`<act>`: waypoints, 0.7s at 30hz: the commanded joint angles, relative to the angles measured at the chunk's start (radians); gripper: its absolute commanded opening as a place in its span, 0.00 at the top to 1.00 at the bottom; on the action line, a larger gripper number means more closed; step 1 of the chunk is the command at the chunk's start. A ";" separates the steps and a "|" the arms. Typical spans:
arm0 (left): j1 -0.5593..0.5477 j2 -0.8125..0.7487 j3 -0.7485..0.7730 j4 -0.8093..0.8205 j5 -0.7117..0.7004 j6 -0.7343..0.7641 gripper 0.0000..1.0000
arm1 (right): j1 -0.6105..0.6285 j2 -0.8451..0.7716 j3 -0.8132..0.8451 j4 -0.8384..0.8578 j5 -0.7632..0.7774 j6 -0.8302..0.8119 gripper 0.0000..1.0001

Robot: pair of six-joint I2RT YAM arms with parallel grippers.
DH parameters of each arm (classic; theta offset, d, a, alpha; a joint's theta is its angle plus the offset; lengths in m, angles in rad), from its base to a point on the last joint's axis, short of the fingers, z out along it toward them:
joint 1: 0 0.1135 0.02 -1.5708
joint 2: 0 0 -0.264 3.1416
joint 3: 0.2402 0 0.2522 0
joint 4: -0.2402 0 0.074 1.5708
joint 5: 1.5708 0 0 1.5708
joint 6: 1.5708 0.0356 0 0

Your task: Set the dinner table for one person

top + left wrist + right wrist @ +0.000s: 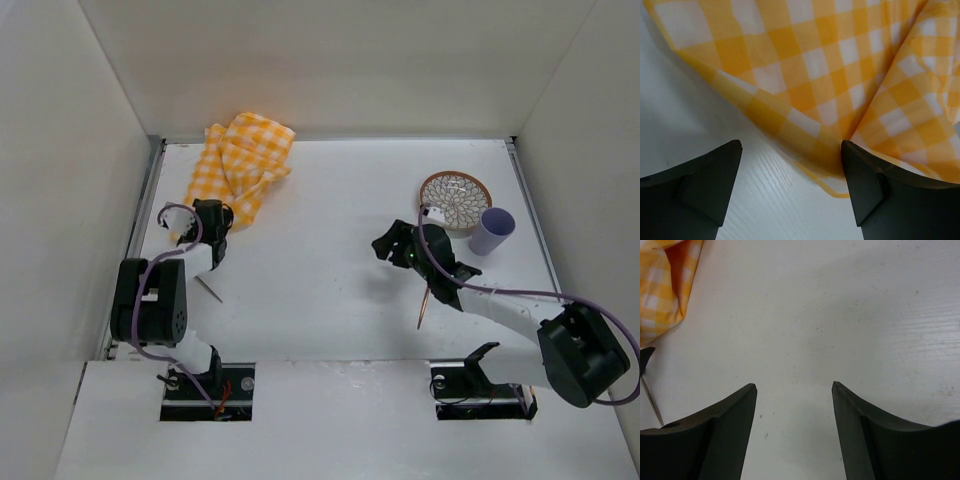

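The white dinner table (330, 220) carries a crumpled yellow-and-white checked cloth (243, 160) at the back left. My left gripper (212, 216) is open at the cloth's near corner. In the left wrist view the cloth (840, 65) fills the top, and its corner lies between the jaws, against the right finger (865, 185) of the left gripper (791, 145). My right gripper (392, 245) is open and empty over bare table (805, 315) at mid right. It shows open in its wrist view (794, 385). A woven-patterned round plate (455, 198) and a lavender cup (492, 230) sit at the right.
A thin utensil (210, 290) lies by the left arm; it also shows in the right wrist view (650, 400). A copper-coloured utensil (424, 305) lies partly under the right arm. White walls enclose the table, with metal rails (143, 210) at the sides.
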 commanded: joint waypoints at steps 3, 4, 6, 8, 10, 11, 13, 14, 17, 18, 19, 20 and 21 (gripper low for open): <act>0.028 0.076 0.040 0.150 0.078 -0.057 0.20 | 0.033 0.042 0.064 0.034 -0.002 -0.030 0.33; 0.026 0.094 0.040 0.161 0.089 -0.060 0.23 | 0.039 0.048 0.067 0.033 0.000 -0.031 0.33; 0.023 0.134 0.046 0.174 0.112 -0.063 0.38 | 0.047 0.056 0.074 0.033 0.003 -0.036 0.33; 0.000 0.186 0.056 0.193 0.169 -0.063 0.66 | 0.047 0.068 0.077 0.033 0.004 -0.036 0.33; -0.047 0.226 0.059 0.232 0.218 -0.057 0.82 | 0.049 0.079 0.080 0.033 0.003 -0.036 0.33; -0.086 0.240 0.045 0.259 0.226 -0.059 0.87 | 0.050 0.082 0.081 0.033 0.003 -0.036 0.33; -0.162 0.250 0.011 0.309 0.209 -0.062 0.92 | 0.052 0.083 0.081 0.034 0.008 -0.036 0.33; -0.205 0.248 -0.009 0.338 0.203 -0.062 0.94 | 0.050 0.088 0.081 0.037 0.008 -0.036 0.33; -0.308 0.236 -0.058 0.397 0.223 -0.053 0.97 | 0.049 0.090 0.083 0.034 0.011 -0.033 0.32; -0.346 0.227 -0.078 0.407 0.235 -0.048 0.97 | 0.049 0.082 0.080 0.039 0.011 -0.033 0.31; -0.371 0.220 -0.090 0.414 0.246 -0.040 0.97 | 0.049 0.077 0.078 0.042 0.012 -0.033 0.31; -0.402 0.208 -0.107 0.415 0.261 -0.033 0.97 | 0.047 0.073 0.075 0.048 0.015 -0.027 0.29; -0.440 0.193 -0.122 0.415 0.267 -0.027 0.97 | 0.047 0.068 0.074 0.052 0.021 -0.024 0.29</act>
